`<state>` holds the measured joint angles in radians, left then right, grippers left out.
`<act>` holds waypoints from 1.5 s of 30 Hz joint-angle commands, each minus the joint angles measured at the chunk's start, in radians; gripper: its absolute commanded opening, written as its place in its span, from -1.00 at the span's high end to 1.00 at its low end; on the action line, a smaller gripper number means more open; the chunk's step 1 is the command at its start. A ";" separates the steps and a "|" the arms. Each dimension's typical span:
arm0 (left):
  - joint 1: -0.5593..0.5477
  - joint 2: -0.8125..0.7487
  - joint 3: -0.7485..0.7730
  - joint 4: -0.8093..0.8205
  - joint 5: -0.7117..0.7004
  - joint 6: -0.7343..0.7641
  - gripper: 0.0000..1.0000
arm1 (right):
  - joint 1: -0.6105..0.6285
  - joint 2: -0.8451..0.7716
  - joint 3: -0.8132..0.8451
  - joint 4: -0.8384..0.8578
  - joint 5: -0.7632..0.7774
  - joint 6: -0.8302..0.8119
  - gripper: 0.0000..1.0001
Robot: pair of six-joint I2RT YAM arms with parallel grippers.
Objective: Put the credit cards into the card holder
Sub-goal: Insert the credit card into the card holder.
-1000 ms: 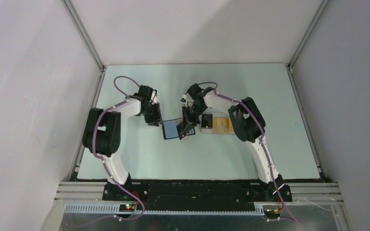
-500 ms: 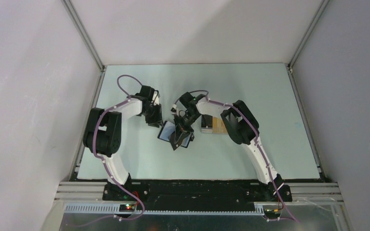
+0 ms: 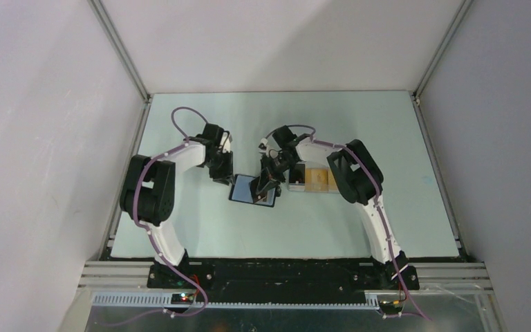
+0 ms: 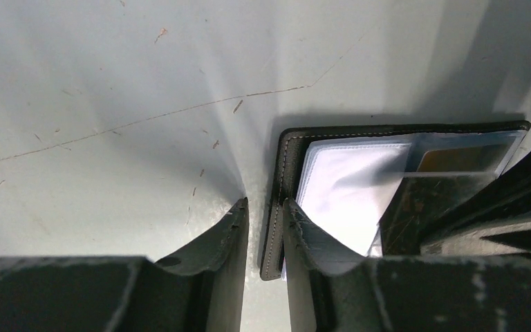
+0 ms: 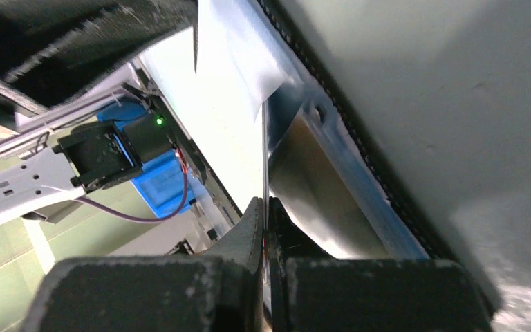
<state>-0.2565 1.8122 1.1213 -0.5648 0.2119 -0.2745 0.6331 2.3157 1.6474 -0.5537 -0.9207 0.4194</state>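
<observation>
Task is judged partly done. The card holder (image 3: 247,188) is laid open on the table (image 3: 359,124), about midway between the far and near edges and a little left of centre, blue lining up. In the left wrist view one orange card (image 4: 462,158) is seen already tucked behind a clear sleeve (image 4: 349,176) inside it. No more than that one can be made out inside.

More orange cards (image 3: 317,178) are left in a pale tray (image 3: 294,182) just right of the holder, so most of the job is judged to remain. Their count is not readable, as they are partly hidden by the right arm (image 3: 349,176).

The left hand (image 4: 263,211) is narrowed to a slim gap, and the holder's stitched cover edge lies between its still-parted fingers, not yet clamped, apparently to keep the holder open and in place. The right hand (image 5: 264,207) is pressed fully together on a thin sheet (image 5: 263,152) seen edge-on, over the holder's right half. Whether that sheet is a card or a sleeve leaf cannot be told.

Nothing else is noted on the table apart from the two arms. In the way: the right hand is crowded over the pockets, and the floppy sleeves are fanned up and may block a slot. The tray is set close beside the holder, and the right arm hangs over part of it.
</observation>
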 commanded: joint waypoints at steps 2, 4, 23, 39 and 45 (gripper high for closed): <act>-0.015 -0.008 -0.010 -0.032 -0.015 0.040 0.39 | -0.013 0.002 0.032 0.105 -0.026 0.032 1.00; -0.017 -0.003 -0.012 -0.031 -0.020 0.042 0.40 | -0.012 0.015 0.059 0.084 -0.017 0.020 1.00; -0.026 -0.053 -0.056 -0.033 0.005 0.029 0.44 | -0.006 -0.067 -0.096 0.251 0.092 0.128 1.00; -0.032 -0.039 -0.051 -0.032 0.012 0.030 0.46 | -0.006 -0.116 -0.218 0.501 0.154 0.261 1.00; -0.033 -0.035 -0.050 -0.033 0.013 0.033 0.46 | -0.005 -0.116 -0.220 0.532 0.158 0.256 1.00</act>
<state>-0.2749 1.7836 1.0836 -0.5720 0.2161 -0.2607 0.6266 2.2311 1.4303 -0.1047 -0.8188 0.6788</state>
